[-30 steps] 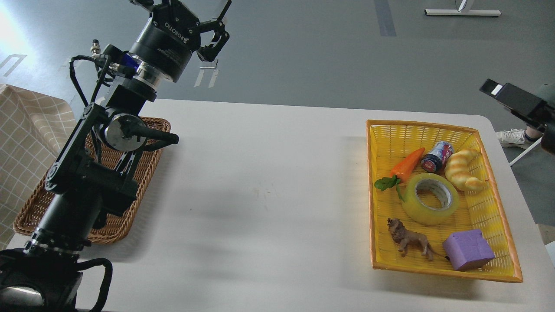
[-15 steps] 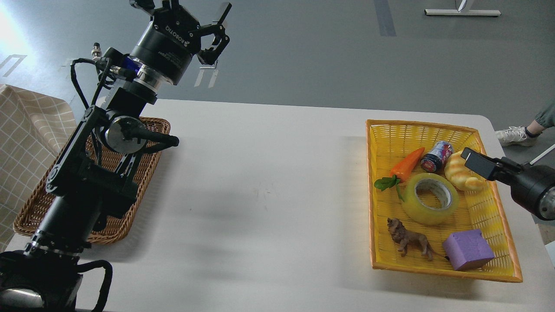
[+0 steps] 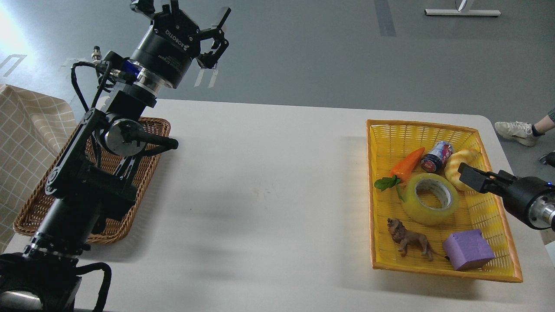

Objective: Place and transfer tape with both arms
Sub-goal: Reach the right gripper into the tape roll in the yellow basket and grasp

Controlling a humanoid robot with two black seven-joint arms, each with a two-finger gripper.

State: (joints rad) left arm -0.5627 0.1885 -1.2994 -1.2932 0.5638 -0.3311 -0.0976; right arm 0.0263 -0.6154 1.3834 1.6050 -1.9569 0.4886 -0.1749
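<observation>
The tape (image 3: pixel 430 198), a thick translucent yellow roll with a grey-white core, lies flat in the middle of the yellow basket (image 3: pixel 370 195) on the right of the table. My right gripper (image 3: pixel 473 177) comes in from the right edge and hovers just right of the tape, over the basket and in front of the croissant toy (image 3: pixel 453 167). It is dark and its two fingers cannot be told apart. My left gripper (image 3: pixel 182 11) is raised high beyond the table's far left edge, open and empty.
The yellow basket also holds a carrot toy (image 3: pixel 406 164), a small can (image 3: pixel 437 156), a lion figure (image 3: pixel 409 242) and a purple block (image 3: pixel 468 250). A brown wicker basket (image 3: pixel 149 173) lies under my left arm. A checked cloth (image 3: pixel 26 138) is at far left. A person's shoe (image 3: pixel 516 130) is beyond the table.
My right gripper has come in from the upper right and moved down and left, to beside the tape. My left arm has barely moved.
</observation>
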